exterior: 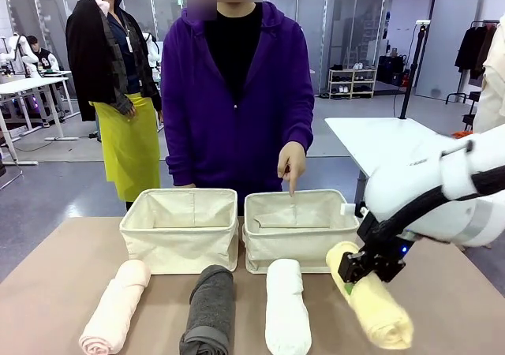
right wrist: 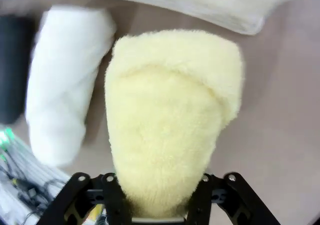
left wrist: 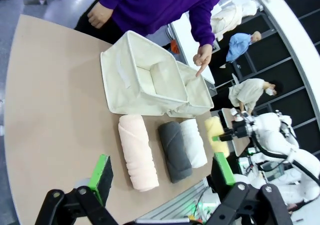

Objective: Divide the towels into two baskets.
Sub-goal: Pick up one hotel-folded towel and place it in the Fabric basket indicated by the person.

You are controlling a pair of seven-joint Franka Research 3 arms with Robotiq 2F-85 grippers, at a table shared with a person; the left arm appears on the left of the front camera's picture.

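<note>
— Yellow towel [exterior: 379, 308], position?
— Above near right of table [exterior: 47, 276], far end just in front of right basket [exterior: 300, 248]. Clamped near its middle by right gripper [exterior: 357, 270], fingers [right wrist: 116, 200] pressed into the terry from both sides. Lifted off the table.
— Remaining rolls?
— Lay in one row to the left of it, each lengthwise from near to far. White towel [exterior: 286, 312] just beside it, then dark grey towel [exterior: 210, 308], then pale pink towel [exterior: 117, 308] at far left. All apart from both grippers.
— Containers?
— Cream canvas, two, alike. Stood side by side just beyond the row, a small gap between them.
— Left gripper [left wrist: 162, 172]?
— Hung well above the near edge of the table, green pads [left wrist: 102, 172] wide apart, well clear of every towel.
— Person?
— Stood at the far side in a purple top. Hand [exterior: 292, 166] pointed one finger down at the right basket.
</note>
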